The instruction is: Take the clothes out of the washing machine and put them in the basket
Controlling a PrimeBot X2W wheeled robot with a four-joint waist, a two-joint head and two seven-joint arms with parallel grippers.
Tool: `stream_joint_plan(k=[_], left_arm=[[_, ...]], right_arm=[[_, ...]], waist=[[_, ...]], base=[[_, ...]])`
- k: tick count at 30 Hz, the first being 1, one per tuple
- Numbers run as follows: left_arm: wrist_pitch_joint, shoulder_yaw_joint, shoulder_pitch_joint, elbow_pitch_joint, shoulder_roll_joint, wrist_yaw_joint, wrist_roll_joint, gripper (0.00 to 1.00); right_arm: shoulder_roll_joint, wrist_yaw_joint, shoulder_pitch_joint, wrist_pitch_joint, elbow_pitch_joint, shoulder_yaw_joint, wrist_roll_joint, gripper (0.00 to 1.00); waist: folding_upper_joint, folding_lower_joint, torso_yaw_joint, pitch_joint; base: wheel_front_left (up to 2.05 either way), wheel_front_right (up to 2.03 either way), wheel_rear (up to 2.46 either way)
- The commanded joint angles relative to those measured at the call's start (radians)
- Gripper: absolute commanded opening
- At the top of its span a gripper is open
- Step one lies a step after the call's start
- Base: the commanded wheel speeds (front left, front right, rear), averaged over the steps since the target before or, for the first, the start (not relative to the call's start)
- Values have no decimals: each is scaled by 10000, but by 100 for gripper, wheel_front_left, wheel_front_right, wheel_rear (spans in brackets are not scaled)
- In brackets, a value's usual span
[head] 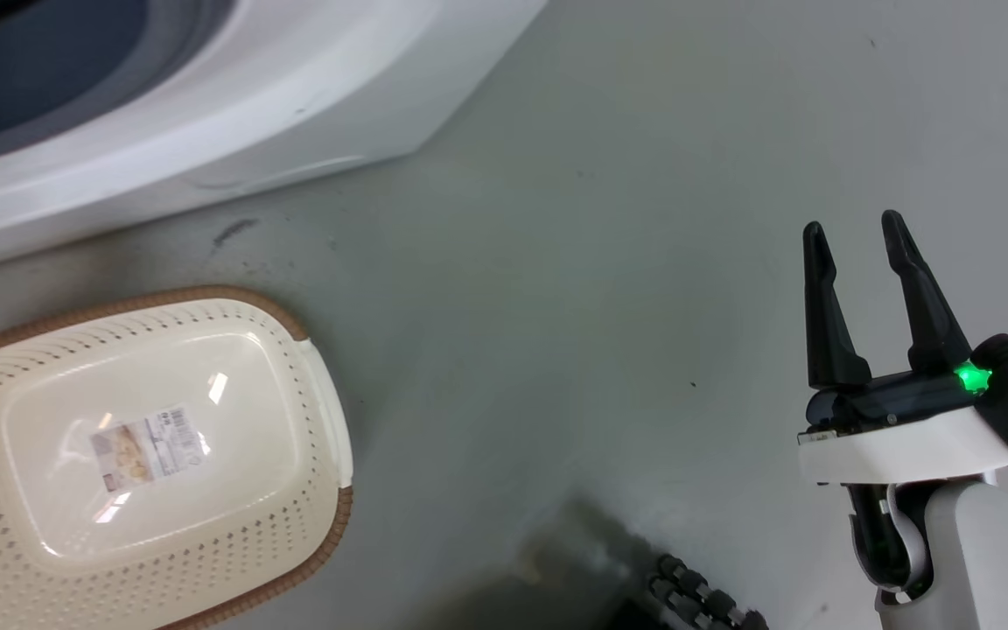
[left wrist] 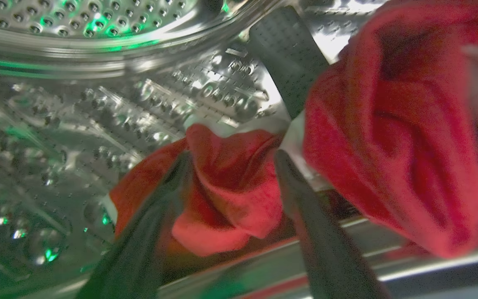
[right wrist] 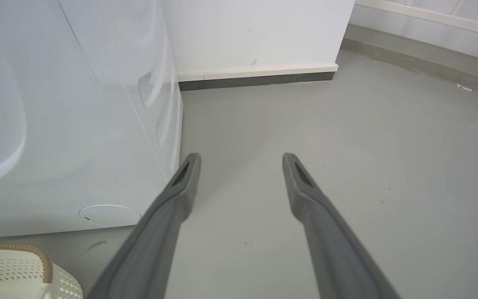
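Note:
Inside the washing machine's steel drum (left wrist: 98, 104), my left gripper (left wrist: 230, 160) is open, its two fingers standing either side of a crumpled red garment (left wrist: 230, 195) with white trim. A second, larger piece of the red clothes (left wrist: 392, 137) hangs close at the right. The white washing machine (head: 206, 131) fills the upper left of the head view. On the floor in front of it, the cream basket (head: 233, 296) with a brown rim holds no clothes, only a label. My right gripper (head: 854, 229) hovers open and empty over bare floor at the lower right, well right of the basket.
A grey ribbed paddle (left wrist: 288, 54) crosses the drum wall behind the clothes. The washing machine's side panel (right wrist: 77, 124) is to my right gripper's (right wrist: 241, 160) left, with a white wall and dark skirting (right wrist: 255, 79) ahead. A black roller wheel of my base shows by the bottom edge.

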Motion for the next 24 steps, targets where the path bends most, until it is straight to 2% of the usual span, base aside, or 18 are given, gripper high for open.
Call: stream_joint_plan(k=[1, 2, 3, 12, 20, 21, 22, 24], left_arm=[[487, -214, -545, 117, 297, -3, -232, 100], [1419, -610, -1342, 304, 609, 5, -596, 100], [1710, -755, -1590, 344, 721, 5, -680, 100], [3045, -1619, -2616, 612, 1385, 5, -1146, 100], [3876, -2102, -2708, 795, 1485, 3, -1652, 100], [3951, -2169, -2681, 817, 1503, 3, -1703, 87], [4027, -2224, -2669, 825, 1506, 1, -1787, 0], [4038, -2275, -2719, 785, 1554, 3, -1911, 0]], right_arm=[[21, -10, -148, -21, -93, 65, 98, 100], [21, -10, -160, -20, -200, 117, 211, 100], [20, -10, -145, -21, -223, 146, 243, 100], [20, -10, -40, -21, -295, 342, 435, 100], [20, -10, -86, -21, -251, 292, 543, 100], [18, -10, -102, -21, -247, 284, 551, 100], [18, -10, -112, -21, -238, 275, 565, 100], [18, -10, -140, -21, -216, 262, 605, 100]], waist=[[0, -2, -433, 599], [0, -2, -594, 918], [0, -2, -639, 1032], [0, -2, -734, 1459], [0, -2, -676, 1613], [0, -2, -671, 1619], [0, -2, -666, 1623], [0, -2, -661, 1633]], base=[[0, 0, 0], [0, 0, 0], [0, 0, 0], [0, 0, 0], [0, 0, 0], [0, 0, 0], [0, 0, 0], [0, 0, 0]])
